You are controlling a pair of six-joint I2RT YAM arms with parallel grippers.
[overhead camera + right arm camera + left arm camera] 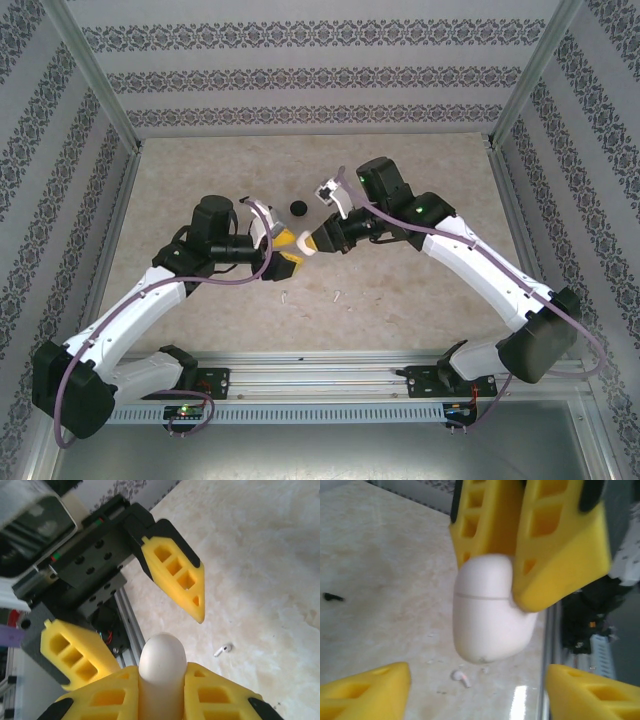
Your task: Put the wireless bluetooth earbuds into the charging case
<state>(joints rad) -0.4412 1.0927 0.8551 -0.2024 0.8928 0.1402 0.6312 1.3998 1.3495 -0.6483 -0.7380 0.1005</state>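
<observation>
Plainly, one charging case [487, 615] in right pincer [161, 677], two earbuds [285, 297]

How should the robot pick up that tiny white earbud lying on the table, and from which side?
Probably from straight above, pinching the earbud across its thicker rounded head rather than the thin stem. It lies flat on the table, so only its top and sides are free, and the head gives the open left fingers more to close on.
</observation>
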